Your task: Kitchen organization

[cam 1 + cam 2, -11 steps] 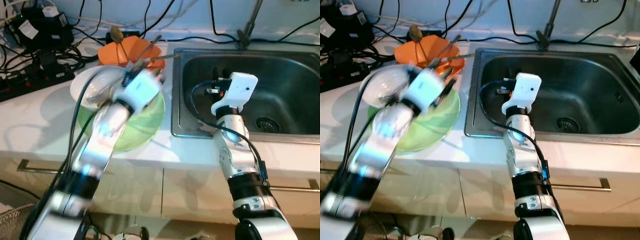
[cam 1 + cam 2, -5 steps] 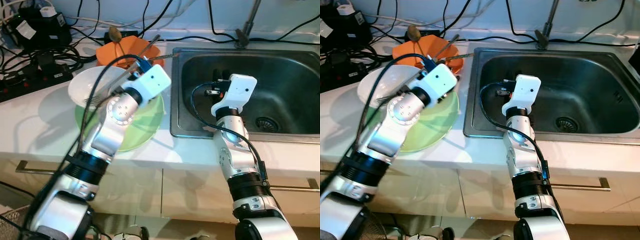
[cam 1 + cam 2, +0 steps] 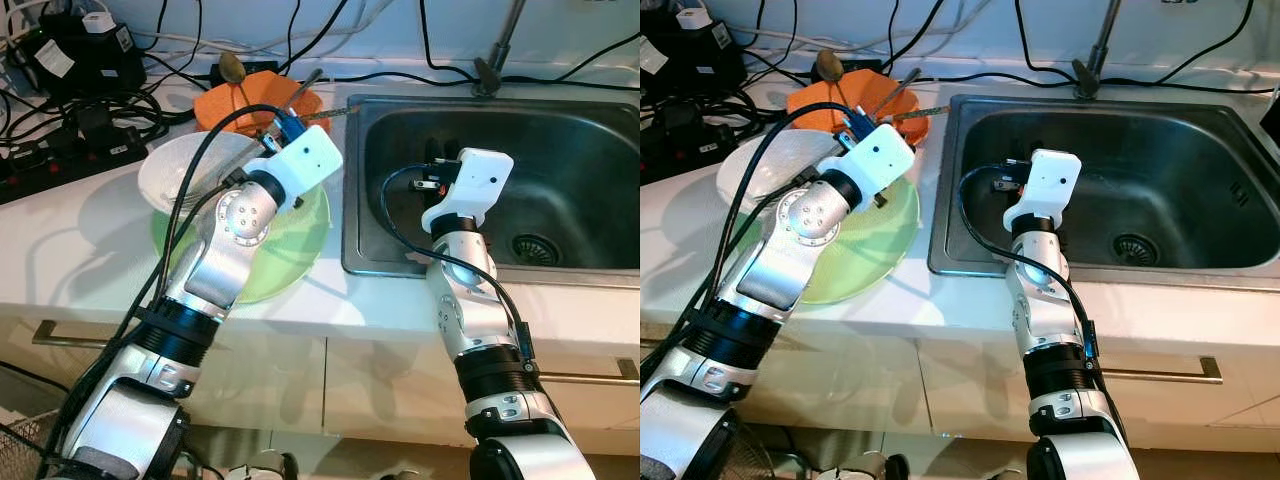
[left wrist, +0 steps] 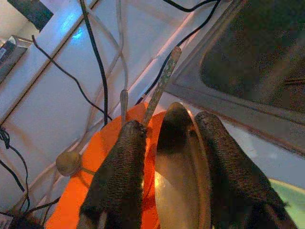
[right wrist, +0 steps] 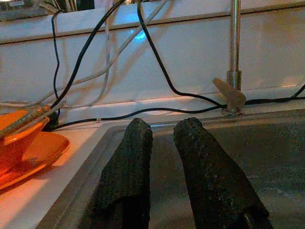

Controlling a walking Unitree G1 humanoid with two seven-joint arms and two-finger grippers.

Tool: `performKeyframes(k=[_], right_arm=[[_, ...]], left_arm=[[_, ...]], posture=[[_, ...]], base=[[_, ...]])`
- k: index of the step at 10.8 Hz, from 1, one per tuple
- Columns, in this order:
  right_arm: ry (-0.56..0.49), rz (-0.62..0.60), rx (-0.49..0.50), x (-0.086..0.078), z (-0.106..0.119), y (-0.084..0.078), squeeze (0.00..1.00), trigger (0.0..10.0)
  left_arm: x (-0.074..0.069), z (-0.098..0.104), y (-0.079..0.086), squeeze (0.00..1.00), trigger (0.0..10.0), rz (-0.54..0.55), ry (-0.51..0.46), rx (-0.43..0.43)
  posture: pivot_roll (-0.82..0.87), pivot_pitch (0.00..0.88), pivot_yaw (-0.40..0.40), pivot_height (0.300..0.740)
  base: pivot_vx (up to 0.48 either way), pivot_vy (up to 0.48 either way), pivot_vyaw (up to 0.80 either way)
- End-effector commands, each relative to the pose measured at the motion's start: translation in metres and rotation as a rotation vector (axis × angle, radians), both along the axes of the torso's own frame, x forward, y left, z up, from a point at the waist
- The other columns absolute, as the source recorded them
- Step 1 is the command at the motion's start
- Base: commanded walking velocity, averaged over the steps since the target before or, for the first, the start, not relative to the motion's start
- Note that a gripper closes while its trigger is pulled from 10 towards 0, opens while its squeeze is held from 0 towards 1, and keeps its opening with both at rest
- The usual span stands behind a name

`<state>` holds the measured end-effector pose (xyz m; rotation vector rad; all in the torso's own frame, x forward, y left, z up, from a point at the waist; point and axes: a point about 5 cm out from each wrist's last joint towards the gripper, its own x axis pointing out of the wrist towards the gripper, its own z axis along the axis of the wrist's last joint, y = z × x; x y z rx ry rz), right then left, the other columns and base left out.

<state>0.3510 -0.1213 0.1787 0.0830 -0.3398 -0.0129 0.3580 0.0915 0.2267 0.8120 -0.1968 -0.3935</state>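
1. Currently, the left claw [image 4: 169, 157] is held over the white table [image 3: 70, 250], above the near edge of an orange plastic bowl [image 3: 250, 103] and beside a white round plate [image 3: 185, 170].
2. A brass-coloured metal spoon [image 4: 178, 181] is clamped between the two black fingers [image 4: 119, 186] of the left claw, as seen in the left wrist view; its bowl lies lengthwise in the gap and its tip points toward the orange bowl.
3. The white plate is stacked on a larger pale green round plate [image 3: 290, 250], which rests on the table just beside the left rim of a stainless steel sink [image 3: 560, 170].
4. Several long utensils [image 3: 305, 85] are seen propped in the orange bowl, among them a thin worn stick-like handle [image 4: 162, 83] that leans out toward the sink.
5. Black cables [image 3: 120, 105] and a power strip [image 3: 45, 170] are spread across the back left of the table.
6. The right claw [image 5: 162, 143] is held above the sink basin near its left wall, and its fingers are seen slightly parted with nothing between them.
7. A tap stem [image 5: 233, 57] is seen rising from the back edge of the sink, with a round drain [image 3: 533, 247] in the basin floor to the right of the right arm.
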Motion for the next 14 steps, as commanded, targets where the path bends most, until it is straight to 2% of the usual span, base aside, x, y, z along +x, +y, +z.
performKeyframes(k=[1, 8, 10, 12, 13, 14], right_arm=[[-0.006, -0.003, 0.005, 0.0, 0.0, 0.0, 0.0, 10.0], [0.0, 0.0, 0.0, 0.0, -0.001, 0.0, 0.0, 10.0], [0.0, -0.001, -0.001, 0.0, -0.001, 0.0, 0.0, 10.0], [-0.001, 0.001, -0.001, 0.0, -0.001, 0.001, 0.0, 10.0], [-0.002, 0.001, -0.001, 0.0, -0.001, 0.001, 0.0, 10.0], [-0.003, 0.003, -0.002, 0.0, -0.001, 0.001, 0.0, 10.0]], left_arm=[[-0.001, 0.003, -0.004, 0.0, 0.0, -0.015, 0.002, 0.008], [-0.001, 0.001, -0.005, 0.0, 0.0, -0.016, -0.002, -0.004], [-0.001, 0.009, -0.005, 0.0, 0.0, -0.011, -0.041, -0.042], [-0.001, 0.024, -0.005, 0.0, 0.0, -0.008, -0.1, -0.147], [-0.002, 0.027, -0.005, 0.0, 4.1, -0.01, -0.111, -0.174], [-0.004, 0.034, -0.007, 0.0, 10.0, -0.028, -0.131, -0.234]], posture=[[0.06, 0.076, 0.046, 0.74], [0.06, 0.071, 0.044, 0.74], [0.05, 0.066, 0.045, 0.74], [0.05, 0.064, 0.046, 0.74], [0.05, 0.063, 0.045, 0.74], [0.05, 0.061, 0.043, 0.74]], base=[[0.0, 0.0, 0.0], [0.0, 0.0, 0.0], [0.0, 0.0, 0.0], [0.0, 0.0, 0.0], [0.0, 0.0, 0.0], [0.0, 0.0, 0.0]])
